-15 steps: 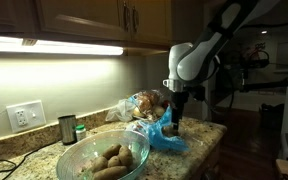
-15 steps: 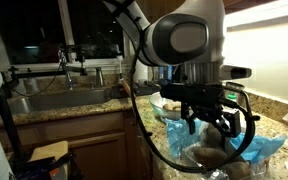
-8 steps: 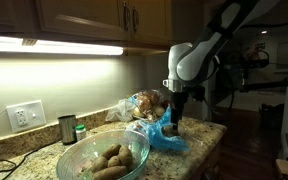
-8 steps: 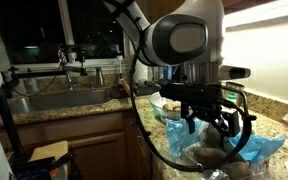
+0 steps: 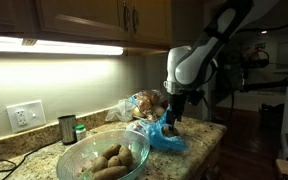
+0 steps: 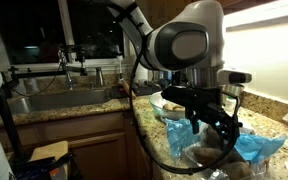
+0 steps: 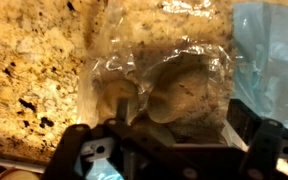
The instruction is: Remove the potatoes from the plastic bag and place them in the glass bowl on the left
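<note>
Nearest, the glass bowl (image 5: pixel 67 158) at left already holds several potatoes (image 5: pixel 109 162). Beyond, to its right, the blue plastic bag (image 5: pixel 167 139) lies crumpled; the gripper (image 5: pixel 173 119) hangs over it, jaws wide and empty. Potatoes can be seen still inside.

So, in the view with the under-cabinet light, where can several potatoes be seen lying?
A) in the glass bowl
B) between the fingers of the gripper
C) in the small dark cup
A: in an exterior view several light-brown potatoes lie together inside the wide clear glass bowl.
</note>
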`<state>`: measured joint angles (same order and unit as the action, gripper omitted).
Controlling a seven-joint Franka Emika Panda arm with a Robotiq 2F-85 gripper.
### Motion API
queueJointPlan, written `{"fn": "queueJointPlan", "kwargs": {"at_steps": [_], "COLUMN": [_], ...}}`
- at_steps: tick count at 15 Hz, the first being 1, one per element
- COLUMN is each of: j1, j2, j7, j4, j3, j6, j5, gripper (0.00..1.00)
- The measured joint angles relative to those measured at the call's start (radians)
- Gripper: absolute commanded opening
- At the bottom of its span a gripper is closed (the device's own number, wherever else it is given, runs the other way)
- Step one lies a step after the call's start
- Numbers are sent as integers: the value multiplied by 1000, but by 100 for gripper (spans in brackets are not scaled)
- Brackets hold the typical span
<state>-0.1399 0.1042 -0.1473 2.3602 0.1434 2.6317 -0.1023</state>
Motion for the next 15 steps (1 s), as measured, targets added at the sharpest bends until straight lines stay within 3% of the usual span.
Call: {"fn": "queueJointPlan", "kwargs": {"at_steps": [15], "j1": [-1], "j2": [166], "j7": [28], "j4": [-129], "j3": [-13], "j6": [11], "j5": [160], "gripper": [100]}}
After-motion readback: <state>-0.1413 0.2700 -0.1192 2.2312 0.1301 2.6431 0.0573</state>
